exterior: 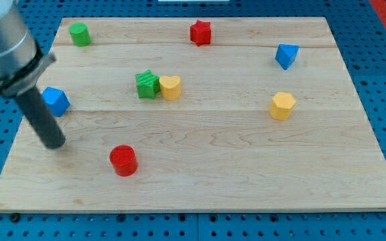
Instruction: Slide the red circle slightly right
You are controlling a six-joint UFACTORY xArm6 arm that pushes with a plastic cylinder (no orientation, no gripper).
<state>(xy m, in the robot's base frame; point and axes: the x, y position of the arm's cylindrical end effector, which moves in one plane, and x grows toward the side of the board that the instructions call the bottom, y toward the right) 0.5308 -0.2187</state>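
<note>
The red circle (123, 161) is a short red cylinder on the wooden board, at the view's lower left. My tip (53, 144) rests on the board to the view's left of the red circle, a clear gap away and slightly higher in the view. The dark rod rises from it up and to the left. A blue block (55, 101) lies just above the tip, partly behind the rod.
A green cylinder (80, 33) sits at the top left, a red star (200, 32) at the top middle, a blue block (286, 55) at the top right. A green star (147, 85) touches a yellow heart (171, 87). A yellow hexagon (282, 106) lies at the right.
</note>
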